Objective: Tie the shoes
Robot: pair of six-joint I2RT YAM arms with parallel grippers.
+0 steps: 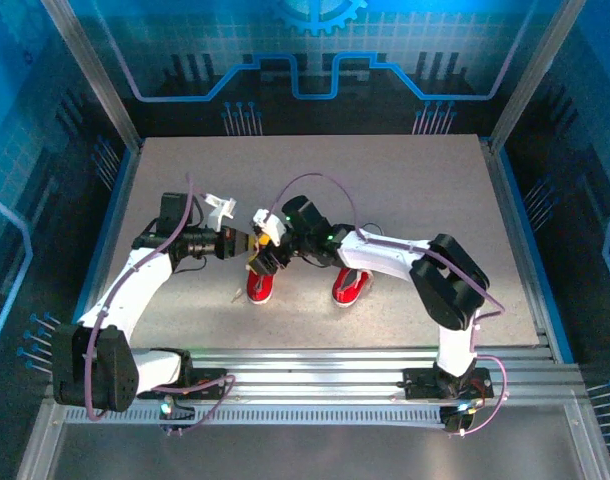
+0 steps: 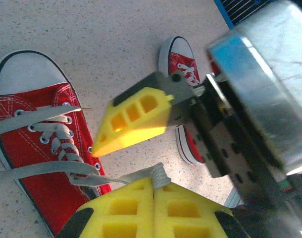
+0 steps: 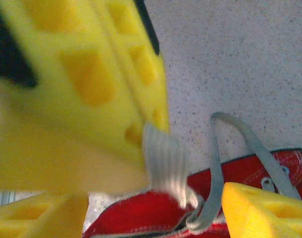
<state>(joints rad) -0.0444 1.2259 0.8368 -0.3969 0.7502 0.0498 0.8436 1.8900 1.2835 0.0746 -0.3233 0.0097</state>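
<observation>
- The left shoe point(image 1: 259, 288) and right shoe point(image 1: 351, 287) stood side by side on the table point(image 1: 405, 190), toward its near edge and about midway across. Both grippers met just above the left shoe.
- The left gripper point(image 2: 154, 191) had its fingers pressed together on the lace point(image 2: 158, 174), pinching it just beside the left shoe.
- The right gripper point(image 3: 151, 208) had its fingers spread wide, one on each side of the pinched lace, and gripped nothing.
- Handling, as judged: the laces were flat, soft and limp, and likely to slip unless pinched across their width. A hold a little way from the eyelets point(image 2: 44, 140) would leave slack for a loop.
- The shoes looked light, so a hard pull on a lace could drag one across the table.
- No brand, label or writing was legible.
</observation>
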